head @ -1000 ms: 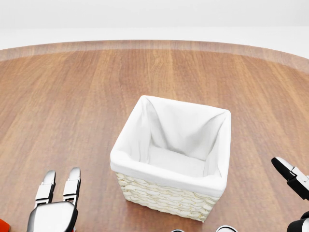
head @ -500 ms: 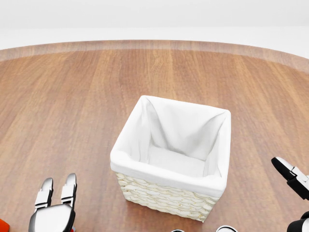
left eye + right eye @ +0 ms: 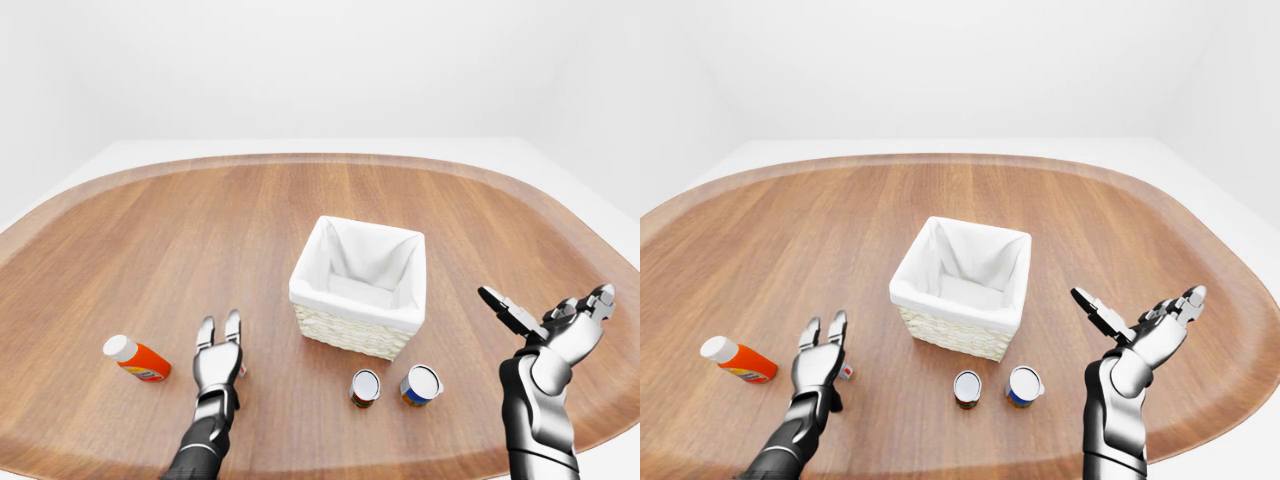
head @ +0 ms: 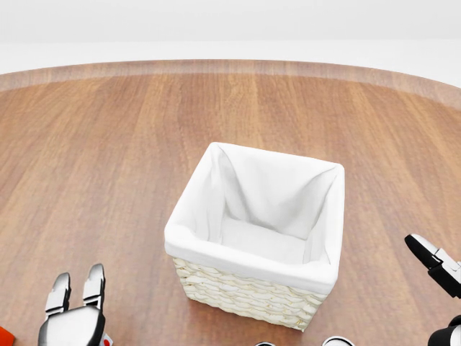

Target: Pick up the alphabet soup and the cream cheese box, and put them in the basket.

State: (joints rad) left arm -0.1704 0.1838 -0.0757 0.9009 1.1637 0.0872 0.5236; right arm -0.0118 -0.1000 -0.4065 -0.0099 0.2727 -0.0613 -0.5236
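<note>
The basket is ringed by bare tabletop; two cans (upright) are set just below. Left hand and right hand are spread wide, empty.

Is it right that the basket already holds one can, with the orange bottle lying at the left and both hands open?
Not quite. The basket is empty: the head view shows only its white liner. Both cans stand on the table below it in the left-eye view. The orange bottle does lie at the left, and the left hand and right hand are open.
</note>
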